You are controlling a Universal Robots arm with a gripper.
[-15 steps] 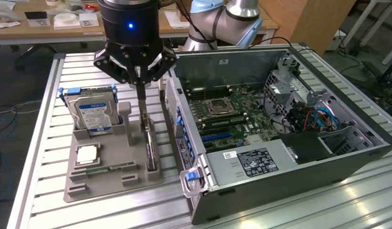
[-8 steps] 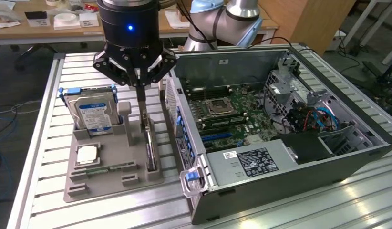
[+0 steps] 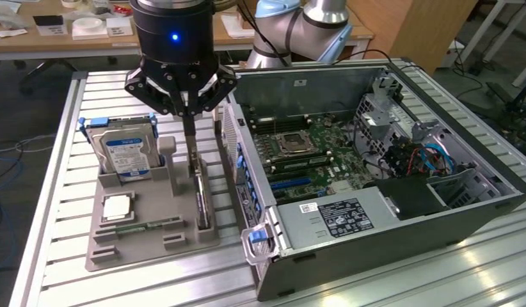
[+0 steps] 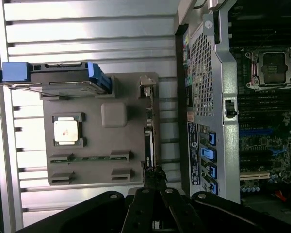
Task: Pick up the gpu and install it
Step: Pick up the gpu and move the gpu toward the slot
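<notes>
One black gripper (image 3: 191, 157) is holding its empty fingers (image 3: 189, 137) fully together near the single green-and-black gpu (image 3: 201, 201), which is standing edgewise in one grey plastic tray (image 3: 139, 240) on the slatted aluminium bench (image 3: 54, 211), beside one open computer case (image 3: 374, 256).

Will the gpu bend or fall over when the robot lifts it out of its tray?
Probably stiff: the gpu is a flat board standing on edge in the gray tray without sagging. Thin and tall, it might tip if pushed sideways. Likely delicate, being a circuit card; the gripper is shut, empty, near its top edge.
</notes>
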